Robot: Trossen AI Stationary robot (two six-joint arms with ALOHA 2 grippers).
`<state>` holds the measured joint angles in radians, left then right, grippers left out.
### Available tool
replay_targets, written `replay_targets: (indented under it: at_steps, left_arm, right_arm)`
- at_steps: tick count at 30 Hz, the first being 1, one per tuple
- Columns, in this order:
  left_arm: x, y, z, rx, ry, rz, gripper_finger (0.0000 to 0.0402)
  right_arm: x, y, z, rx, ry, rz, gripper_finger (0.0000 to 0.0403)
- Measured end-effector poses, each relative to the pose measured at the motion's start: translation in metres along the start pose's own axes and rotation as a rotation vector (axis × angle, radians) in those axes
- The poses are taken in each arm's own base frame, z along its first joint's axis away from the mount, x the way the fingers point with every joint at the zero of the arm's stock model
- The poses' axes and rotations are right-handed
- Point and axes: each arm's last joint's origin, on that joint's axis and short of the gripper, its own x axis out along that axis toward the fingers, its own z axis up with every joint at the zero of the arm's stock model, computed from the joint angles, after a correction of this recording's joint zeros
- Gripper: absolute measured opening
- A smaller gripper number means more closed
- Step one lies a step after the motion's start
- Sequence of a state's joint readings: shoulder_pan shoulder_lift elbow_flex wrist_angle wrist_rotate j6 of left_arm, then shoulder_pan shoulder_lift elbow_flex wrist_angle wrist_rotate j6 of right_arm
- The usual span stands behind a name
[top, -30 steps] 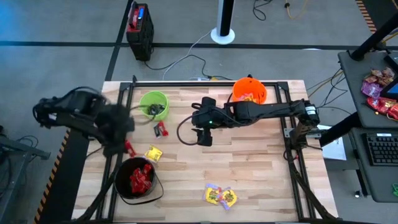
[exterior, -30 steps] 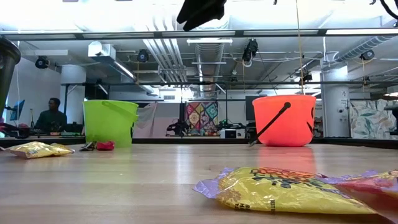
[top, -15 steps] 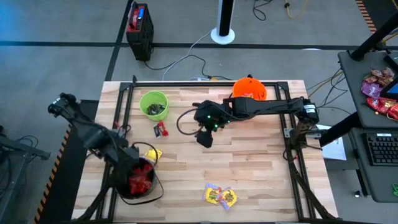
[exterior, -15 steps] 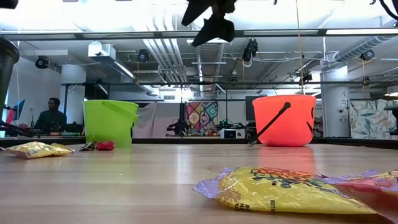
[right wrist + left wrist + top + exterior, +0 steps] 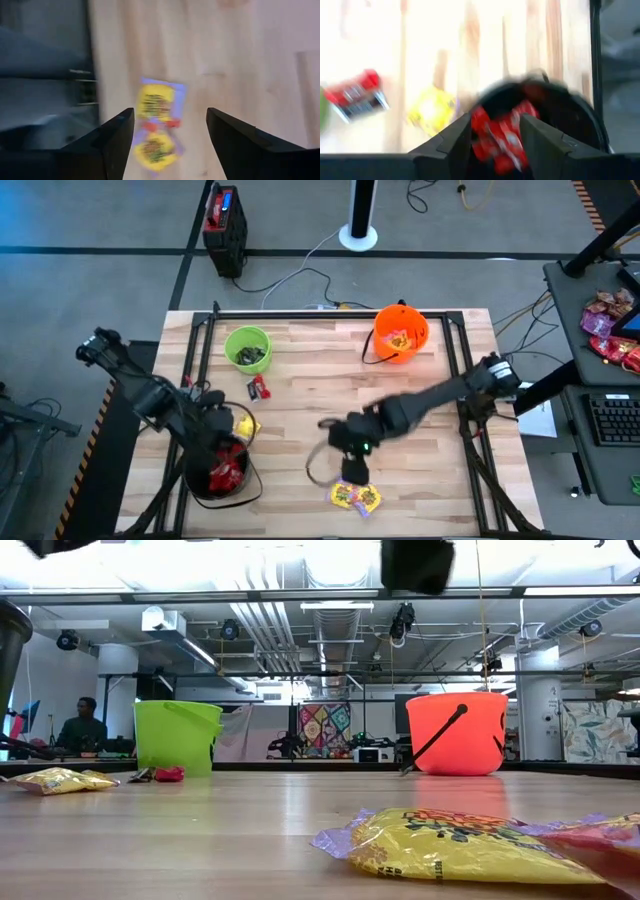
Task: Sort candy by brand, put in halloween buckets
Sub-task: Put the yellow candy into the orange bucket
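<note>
Our right claw (image 5: 352, 469) hangs over the near part of the pale wooden desk (image 5: 420, 430), fingers spread wide and holding nothing, just above the small cluster of yellow-wrapped candies with purple edges (image 5: 355, 496). We judge that a descent off centre could pinch two wrappers at once or skate one toward the desk's edge.

Our left claw (image 5: 215, 427) sits over the round black plastic bucket (image 5: 192, 480), fingers parted with red-wrapped candies (image 5: 500, 135) showing between them; whether it grips one we cannot tell. A low swing there could snag the rim and tip the bucket.

A yellow candy (image 5: 246, 426) lies just beside that bucket. Farther off stand the lime green bucket (image 5: 248, 338) and the orange pumpkin bucket (image 5: 400, 332).
</note>
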<state>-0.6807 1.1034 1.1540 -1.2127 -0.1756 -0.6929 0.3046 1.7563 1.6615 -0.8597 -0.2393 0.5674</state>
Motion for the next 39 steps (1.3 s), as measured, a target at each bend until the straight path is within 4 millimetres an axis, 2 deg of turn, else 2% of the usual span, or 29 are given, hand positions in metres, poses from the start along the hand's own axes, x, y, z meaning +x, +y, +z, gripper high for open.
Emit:
replay_targets:
  at_steps: [3, 6, 12, 18, 23, 28, 32, 39]
  left_arm:
    - [-0.011, 0.003, 0.005, 0.026, -0.14, 0.024, 0.015]
    - [-0.018, 0.004, 0.008, 0.033, -0.256, 0.037, 0.015]
    - [-0.022, 0.005, 0.014, 0.004, -0.394, 0.11, 0.015]
    - [-0.017, 0.004, 0.014, 0.052, -0.387, 0.137, 0.015]
    - [-0.017, 0.004, 0.014, 0.048, -0.387, 0.136, 0.015]
    - [-0.017, 0.004, 0.014, 0.062, -0.388, 0.143, 0.015]
    - [-0.017, 0.005, 0.015, 0.062, -0.399, 0.162, 0.015]
    - [-0.017, 0.006, 0.015, 0.06, -0.433, 0.217, 0.015]
  right_arm:
    - [0.029, 0.012, -0.026, -0.088, -0.028, -0.095, 0.0236]
    - [0.055, 0.017, -0.048, -0.066, -0.061, -0.084, 0.0235]
    - [0.091, 0.003, -0.073, 0.063, -0.157, -0.098, 0.0235]
    - [0.124, -0.001, -0.072, 0.024, -0.119, -0.12, 0.0235]
    - [0.153, -0.007, -0.069, 0.045, -0.025, -0.233, 0.0235]
    - [0.171, -0.007, -0.062, 0.053, 0.033, -0.3, 0.0224]
    - [0.178, -0.008, -0.055, 0.06, 0.044, -0.306, 0.018]
    - [0.175, -0.018, -0.042, 0.072, 0.038, -0.261, 0.0052]
